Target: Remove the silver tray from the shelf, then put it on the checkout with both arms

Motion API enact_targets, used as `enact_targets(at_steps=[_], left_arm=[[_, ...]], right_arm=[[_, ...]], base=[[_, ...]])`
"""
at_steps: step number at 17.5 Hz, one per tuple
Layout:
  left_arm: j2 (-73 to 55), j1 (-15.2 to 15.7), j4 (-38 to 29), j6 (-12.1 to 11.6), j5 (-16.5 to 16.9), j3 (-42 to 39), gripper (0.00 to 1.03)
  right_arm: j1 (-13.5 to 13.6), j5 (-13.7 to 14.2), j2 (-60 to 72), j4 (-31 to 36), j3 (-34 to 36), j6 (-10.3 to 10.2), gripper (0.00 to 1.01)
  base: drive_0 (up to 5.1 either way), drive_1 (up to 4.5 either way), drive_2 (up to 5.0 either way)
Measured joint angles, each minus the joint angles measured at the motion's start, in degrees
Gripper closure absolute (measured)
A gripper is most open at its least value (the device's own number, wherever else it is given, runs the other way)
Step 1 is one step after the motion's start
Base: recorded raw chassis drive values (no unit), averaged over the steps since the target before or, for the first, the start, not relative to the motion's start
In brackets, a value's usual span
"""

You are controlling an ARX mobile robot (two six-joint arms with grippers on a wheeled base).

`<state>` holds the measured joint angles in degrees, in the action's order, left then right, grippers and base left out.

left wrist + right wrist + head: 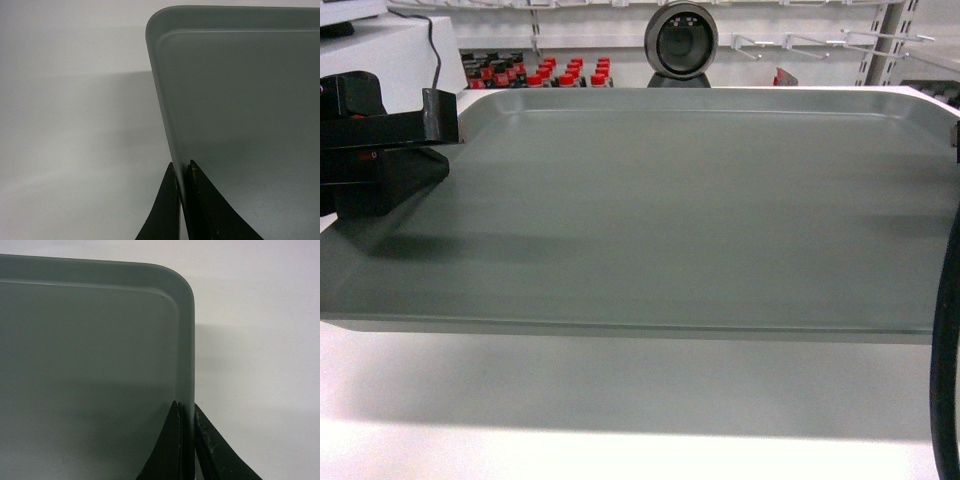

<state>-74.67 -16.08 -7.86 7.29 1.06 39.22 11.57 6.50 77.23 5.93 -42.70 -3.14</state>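
Observation:
The silver tray (670, 220) fills the middle of the head view, level, casting a shadow on the white checkout (620, 400) beneath it. My left gripper (448, 125) is shut on the tray's left rim. In the left wrist view the gripper (182, 167) pinches the rim of the tray (240, 100) with one finger on each side, over the checkout (75, 125). My right gripper (185, 407) is shut on the right rim of the tray (85, 365) in the same way, above the checkout (260, 340). In the head view it barely shows at the right edge.
Behind the tray stands white store shelving (570, 25) with red-capped bottles (555, 75) and wire hooks (810, 42). A round black lens-like device (681, 42) sits at the tray's far edge. A white box (390, 50) stands at far left. A thick black cable (946, 350) hangs at right.

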Motion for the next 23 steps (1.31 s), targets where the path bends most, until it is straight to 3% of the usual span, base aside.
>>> enact_targets(at_steps=[14, 15, 16, 17, 18, 20, 23], left_arm=[[-0.2, 0.0, 0.22, 0.0, -0.02, 0.04, 1.0], [-0.28, -0.35, -0.61, 0.59, -2.75, 0.0, 1.0], [-0.76, -2.54, -2.73, 1.79, -9.49, 0.0, 1.0], [-1.4, -5.03, -4.39, 3.19, -19.23, 0.26, 1.0], [-2.1, -5.88, -4.83, 4.0, -24.85, 0.61, 1.0], [-4.61, -6.45, -6.21, 3.45, -30.51, 1.51, 0.99], [-8.59, -6.08, -7.72, 2.8, -30.42, 3.02, 0.99]], right_arm=[[-0.02, -0.24, 0.15, 0.59, 0.09, -0.15, 0.98], [-0.98, -3.74, 0.55, 8.9, 2.4, -1.16, 0.98], [-1.53, -7.17, 1.29, 15.08, 3.8, -2.49, 0.98], [-1.66, -9.11, 2.75, 19.82, 4.22, -3.37, 0.98], [-1.88, -10.82, 3.87, 22.25, 4.2, -3.8, 0.98], [-1.9, -11.96, 6.21, 22.91, 3.48, -5.09, 0.98], [-2.69, -12.59, 10.25, 21.66, 0.74, -4.9, 0.98]], base=[[0.0, 0.0, 0.0], [0.0, 0.0, 0.0], [0.0, 0.0, 0.0], [0.0, 0.0, 0.0], [0.0, 0.0, 0.0], [0.0, 0.0, 0.0], [0.0, 0.0, 0.0]])
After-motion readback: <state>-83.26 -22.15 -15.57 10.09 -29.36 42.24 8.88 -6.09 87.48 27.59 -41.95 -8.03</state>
